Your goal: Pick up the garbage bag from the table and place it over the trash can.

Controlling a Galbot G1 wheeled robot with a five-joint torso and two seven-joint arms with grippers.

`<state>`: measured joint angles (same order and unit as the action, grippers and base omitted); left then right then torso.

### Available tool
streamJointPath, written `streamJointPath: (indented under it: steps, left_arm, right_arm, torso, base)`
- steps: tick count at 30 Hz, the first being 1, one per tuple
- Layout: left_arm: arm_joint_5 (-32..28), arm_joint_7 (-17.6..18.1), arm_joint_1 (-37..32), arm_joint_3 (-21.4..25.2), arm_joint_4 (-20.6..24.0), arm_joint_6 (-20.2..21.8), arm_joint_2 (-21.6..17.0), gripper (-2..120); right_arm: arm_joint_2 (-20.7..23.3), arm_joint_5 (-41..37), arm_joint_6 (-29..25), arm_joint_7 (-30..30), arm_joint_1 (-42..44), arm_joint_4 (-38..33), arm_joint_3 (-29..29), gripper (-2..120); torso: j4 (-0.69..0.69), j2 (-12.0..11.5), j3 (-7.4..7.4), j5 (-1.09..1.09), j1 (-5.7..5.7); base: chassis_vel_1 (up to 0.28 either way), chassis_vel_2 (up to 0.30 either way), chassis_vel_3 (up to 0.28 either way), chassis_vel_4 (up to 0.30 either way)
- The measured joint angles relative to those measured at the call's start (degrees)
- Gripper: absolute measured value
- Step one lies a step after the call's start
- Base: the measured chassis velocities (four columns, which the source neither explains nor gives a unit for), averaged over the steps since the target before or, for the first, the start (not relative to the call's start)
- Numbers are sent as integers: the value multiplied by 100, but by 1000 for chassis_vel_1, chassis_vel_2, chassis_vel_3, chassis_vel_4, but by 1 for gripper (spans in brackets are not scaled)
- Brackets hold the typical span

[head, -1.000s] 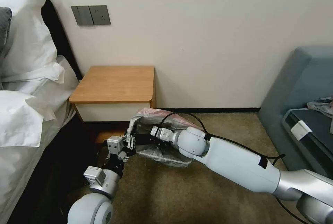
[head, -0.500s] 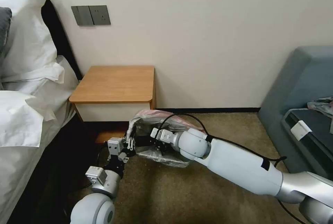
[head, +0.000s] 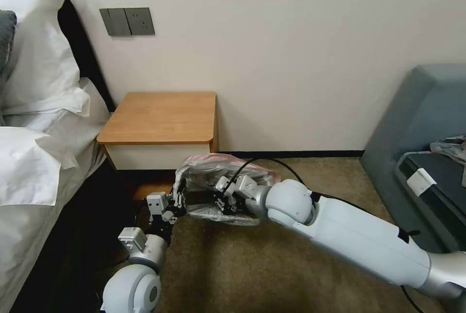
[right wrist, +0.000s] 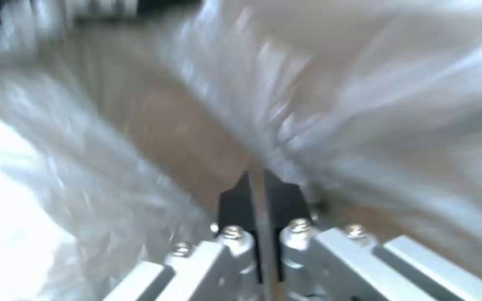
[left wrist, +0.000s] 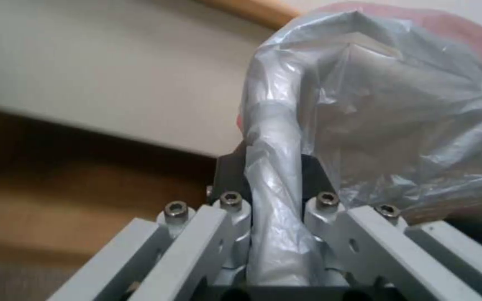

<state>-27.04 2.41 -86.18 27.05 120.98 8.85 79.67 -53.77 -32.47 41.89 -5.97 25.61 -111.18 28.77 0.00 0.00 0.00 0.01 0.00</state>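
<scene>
While the garbage bag [head: 221, 184] hung low beside the desk [head: 160, 118], at its five o'clock corner, the left claw [left wrist: 273, 234] clamped a twisted fold. The right claw [right wrist: 259, 196], nearly closed, perhaps pinched film. Spreading was underway; next, seat the rim squarely.

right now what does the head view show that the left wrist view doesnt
Head view alone: the table with a bare top, the right gripper reaching into the garbage bag, the carpet, bed and wall sockets. Left wrist view alone: a twisted strand of the bag pinched between the left gripper fingers. Both: the grey, pink-rimmed bag at the left gripper.
</scene>
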Motion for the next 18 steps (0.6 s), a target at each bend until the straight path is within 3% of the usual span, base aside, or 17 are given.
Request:
streamJointPath:
  steps: [1, 2, 8, 11, 13, 15, 17, 18]
  left_arm:
    - [0, 0, 0, 0, 0, 0, 0, 5]
    - [-185, 160, -1, -10, -2, 159, -3, 5]
    - [-456, 491, -11, -109, -9, 461, -23, 5]
    - [-539, 637, -10, -170, -12, 579, -26, 5]
    - [-679, 982, -11, -323, -28, 785, -30, 5]
    - [-690, 1013, -12, -336, -30, 803, -30, 5]
    - [-761, 1249, -51, -484, -55, 944, -16, 5]
    - [-761, 1249, -51, -484, -55, 944, -16, 5]
  right_arm:
    - [0, 0, 0, 0, 0, 0, 0, 5]
    - [79, -360, -2, 268, 109, -171, -215, 14]
    - [262, -1085, -106, 626, 618, -658, -1020, 35]
    - [310, -1215, -296, 685, 843, -793, -1301, 39]
    - [398, -1015, -829, 703, 1431, -949, -1884, 52]
    - [407, -938, -928, 711, 1516, -958, -1950, 53]
    - [455, -109, -1829, 971, 2326, -938, -2414, 70]
    - [455, -109, -1829, 971, 2326, -938, -2414, 70]
  torso:
    - [0, 0, 0, 0, 0]
    - [0, 0, 0, -1, 0]
    - [0, 0, 0, 0, 0]
    - [0, 0, 0, 0, 0]
    - [-1, 0, 0, 0, 0]
    - [-2, 0, 0, 1, 0]
    - [0, 0, 0, 2, 0]
    - [0, 0, 0, 2, 0]
  base:
    - [0, 0, 0, 0]
    - [0, 0, 0, 0]
    - [0, 0, 0, 0]
    - [0, 0, 0, 0]
    - [0, 0, 0, 0]
    - [0, 0, 0, 0]
    - [0, 0, 0, 0]
    - [0, 0, 0, 0]
